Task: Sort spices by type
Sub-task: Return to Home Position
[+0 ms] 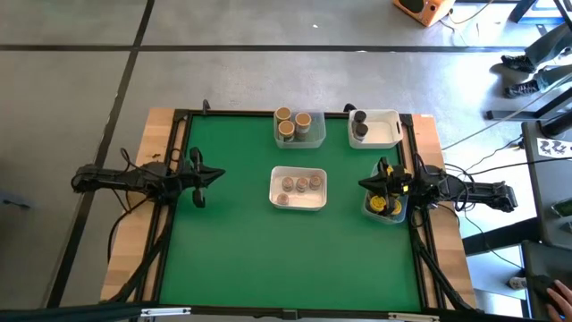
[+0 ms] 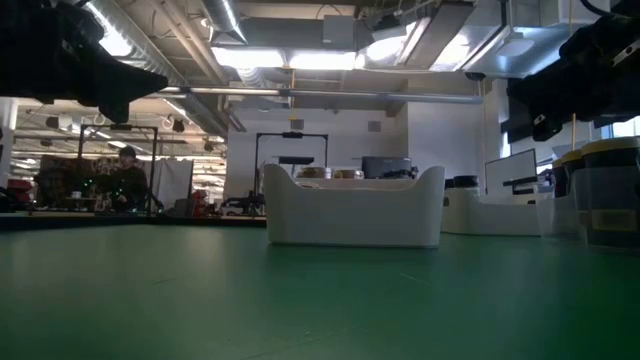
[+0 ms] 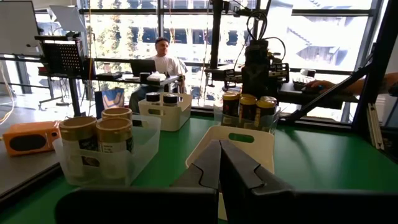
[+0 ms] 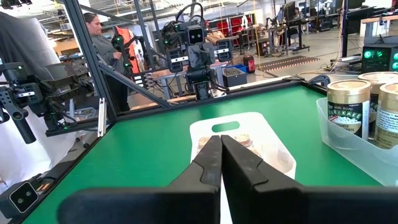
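Observation:
The spices are small jars standing in four trays. A white tray (image 1: 298,189) at mid-table holds several tan-lidded jars (image 1: 302,184). A clear tray (image 1: 299,129) at the far edge holds three tan-lidded jars (image 3: 99,134). A white tray (image 1: 374,129) at the far right holds two dark-lidded jars (image 1: 359,125). Yellow-lidded jars (image 1: 382,205) stand in a clear tray at the right edge, partly under my right arm. My left gripper (image 1: 222,173) hovers shut at the table's left, pointing level toward the middle tray. My right gripper (image 1: 360,184) hovers shut at the right, facing it.
Bare green mat lies between both grippers and the middle tray (image 4: 239,140), and across the table's near half. A black frame rims the table. Beyond the table, a person (image 3: 163,53) sits at a desk and another (image 4: 99,37) stands.

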